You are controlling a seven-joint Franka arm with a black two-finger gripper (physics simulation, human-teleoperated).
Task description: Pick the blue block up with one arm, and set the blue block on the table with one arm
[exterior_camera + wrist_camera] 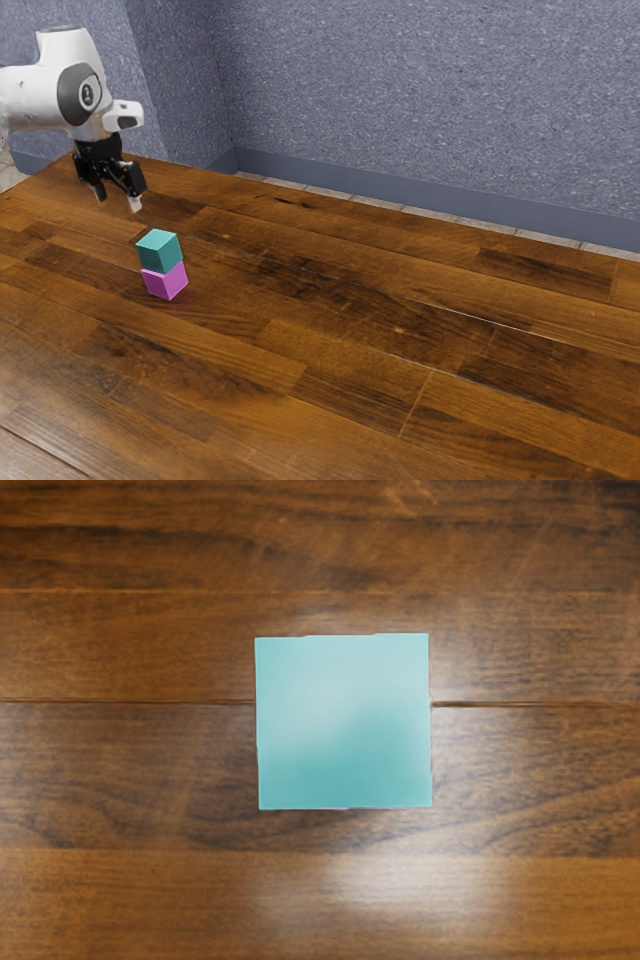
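On top of the magenta block (166,281), toward the exterior view's left, sits the blue block (160,253), teal in colour and upright; the two make a small stack, the magenta one standing directly on the wooden table (480,400) and bearing the blue one, whose sides sit slightly out of line with those below.

Above the tabletop, farther toward the exterior view's upper left than the stack, hangs the black gripper (118,200); its two fingers stand apart, released, with a gap between their tips and nothing grasped; it is clear of both blocks, and the white arm (35,95) reaches in behind it from the exterior view's left edge.

In the wrist view, the blue block's flat, square top faces the hand, lit brighter over one part and deeper teal over another; a thin sliver of magenta peeps out along one edge; a dark seam between planks meets the block's outline from two opposite sides; beyond the table, in the exterior view, rises a speckled blue-grey wall (400,90), with a smooth baseboard (400,190) along its foot.
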